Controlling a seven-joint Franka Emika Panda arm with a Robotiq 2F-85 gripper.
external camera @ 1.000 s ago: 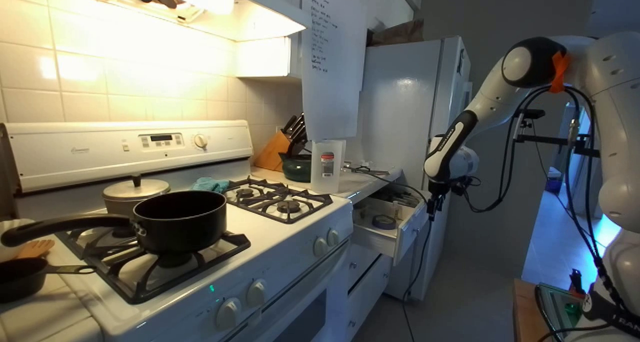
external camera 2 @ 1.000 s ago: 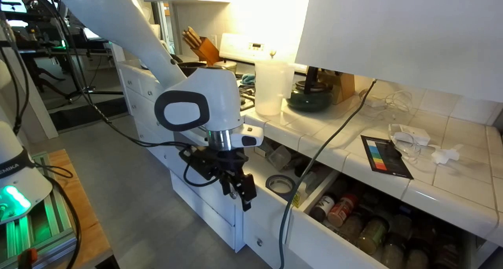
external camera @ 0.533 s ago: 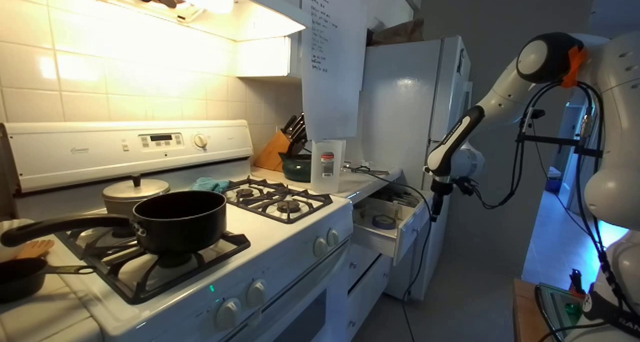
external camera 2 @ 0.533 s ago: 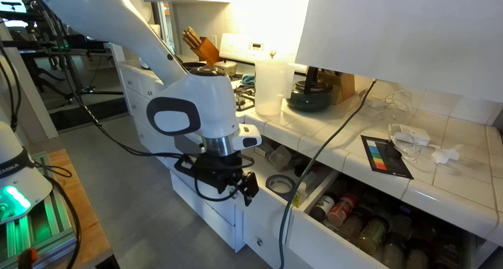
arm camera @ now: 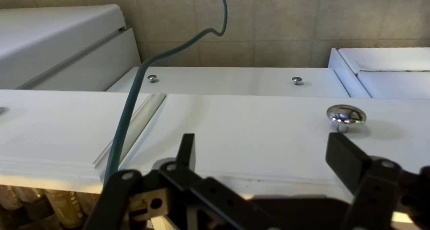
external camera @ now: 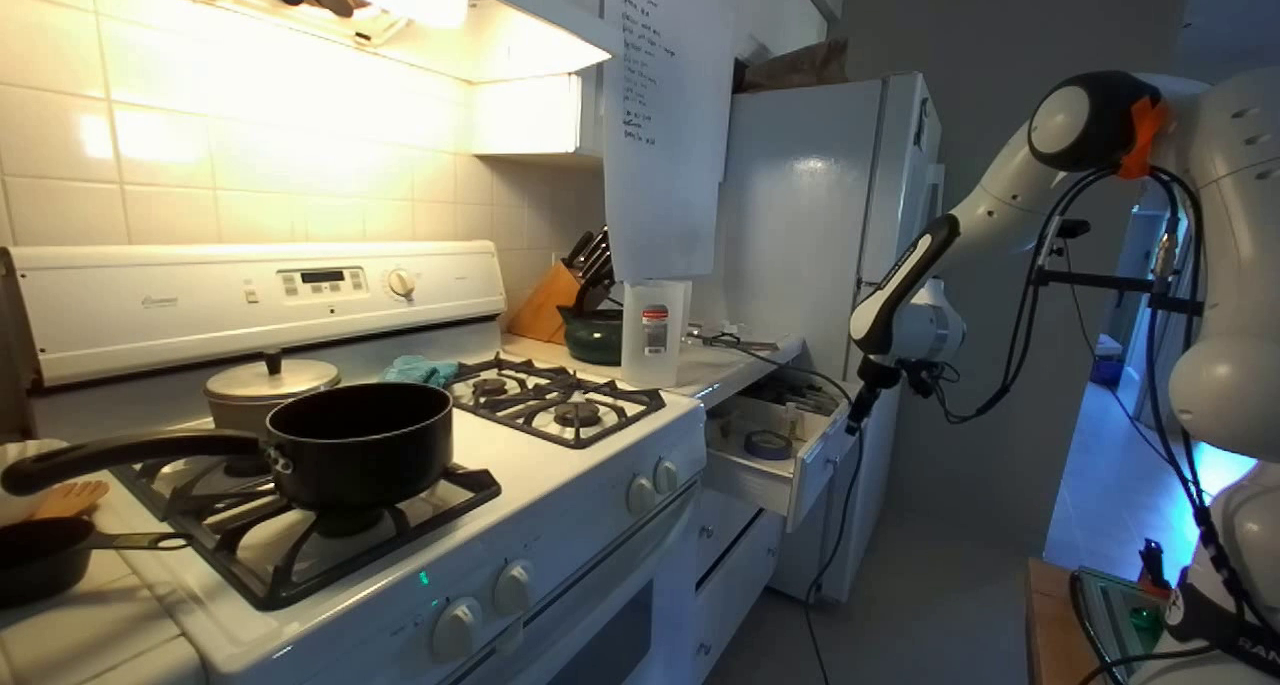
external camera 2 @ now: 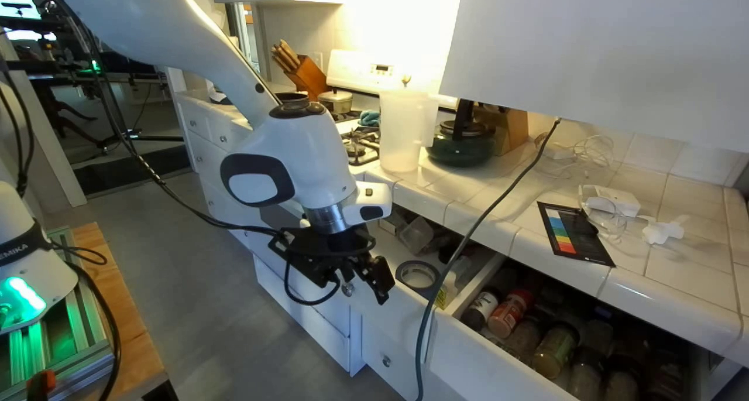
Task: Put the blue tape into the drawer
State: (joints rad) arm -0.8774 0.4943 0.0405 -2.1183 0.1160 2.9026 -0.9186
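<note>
The blue tape, a dark-blue ring with a pale face, lies flat inside the open drawer. The tape also shows in an exterior view near the drawer's front corner; it is out of the wrist view. The drawer's white front is pulled out below the counter. My gripper hangs just outside this front, tilted toward it, and also shows in an exterior view. In the wrist view, the gripper is open and empty, facing the white front, its right finger near the chrome knob.
A green cable hangs over the counter edge and down past the drawer front. A neighbouring open drawer holds several spice jars. The tiled counter overhangs both drawers. The stove stands alongside. Lower drawers show in the wrist view.
My gripper has tilted and its fingertips have swung toward the drawer front. The arm has drawn back slightly. The tape and the drawer have not moved.
</note>
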